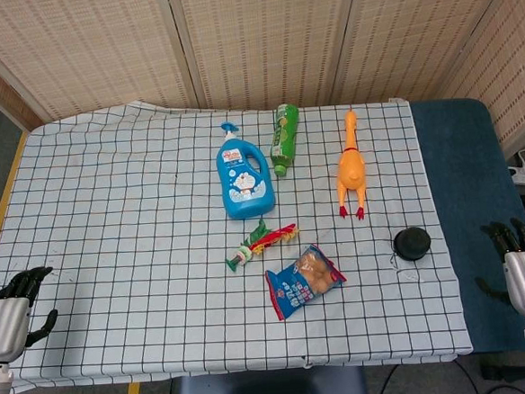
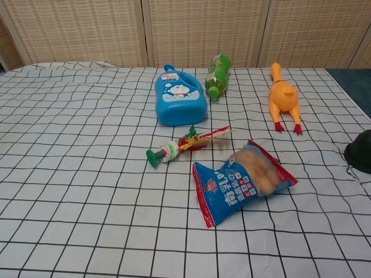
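Head view, looking down on a table covered by a white checked cloth [image 1: 111, 217]; chest view, looking low across the same cloth.

Left hand [image 1: 9, 314]: lower left corner of the head view, at the cloth's near left edge. Dark fingers apart and slightly curved, nothing held. Not seen in the chest view.

Right hand [image 1: 524, 269]: lower right corner of the head view, over the blue surface [image 1: 465, 192] beside the cloth. Fingers spread and pointing toward the top of the frame, nothing held. Not seen in the chest view.

Black disc [image 1: 412, 242]: lower right of the cloth, the thing nearest the right hand yet well apart from it; cut by the right edge of the chest view.

Snack bag [image 1: 304, 280]: blue and red, lying flat at lower centre, left of the disc.

Toy [image 1: 261, 245]: a green, red and yellow stick-shaped piece, just above the bag and apart from it.

Blue bottle [image 1: 242, 171]: lying at centre, cap toward the top of the frame.

Green bottle [image 1: 285, 139]: lying just right of the blue bottle, at upper centre.

Rubber chicken [image 1: 351, 165]: orange, lying lengthwise at upper right, red feet toward the bottom of the frame.

Background: woven screen panels [image 1: 260, 35] across the top of both views.
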Controlling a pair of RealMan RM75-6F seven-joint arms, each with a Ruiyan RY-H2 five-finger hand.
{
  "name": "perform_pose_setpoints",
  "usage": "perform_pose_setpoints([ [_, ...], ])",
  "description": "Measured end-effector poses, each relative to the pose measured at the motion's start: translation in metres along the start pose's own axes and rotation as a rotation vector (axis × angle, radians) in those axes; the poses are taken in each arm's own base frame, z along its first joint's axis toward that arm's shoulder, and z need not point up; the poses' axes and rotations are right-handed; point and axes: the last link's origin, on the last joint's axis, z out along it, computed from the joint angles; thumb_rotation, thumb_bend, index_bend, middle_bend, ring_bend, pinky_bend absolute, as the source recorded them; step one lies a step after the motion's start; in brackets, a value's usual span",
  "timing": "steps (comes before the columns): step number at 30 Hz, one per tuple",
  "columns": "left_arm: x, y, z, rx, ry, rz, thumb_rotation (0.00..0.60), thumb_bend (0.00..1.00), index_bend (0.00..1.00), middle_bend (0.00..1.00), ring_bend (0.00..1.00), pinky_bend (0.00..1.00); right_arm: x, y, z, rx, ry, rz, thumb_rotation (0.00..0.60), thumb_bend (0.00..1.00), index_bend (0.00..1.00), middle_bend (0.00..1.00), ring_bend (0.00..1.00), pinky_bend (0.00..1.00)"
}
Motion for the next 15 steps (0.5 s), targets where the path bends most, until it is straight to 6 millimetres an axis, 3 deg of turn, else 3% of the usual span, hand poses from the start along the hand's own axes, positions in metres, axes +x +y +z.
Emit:
perform_pose_setpoints([
  [15, -0.003, -0.0003, 0.0013, -0.008, -0.022, 0.007, 0.6, 0.37, 0.14, 0.14, 0.14, 0.35, -0.0026, 0.0032, 0.0046, -0.037, -0.018, -0.001, 0.6, 0.11, 0.14, 0.12, 0.0, 0.09],
])
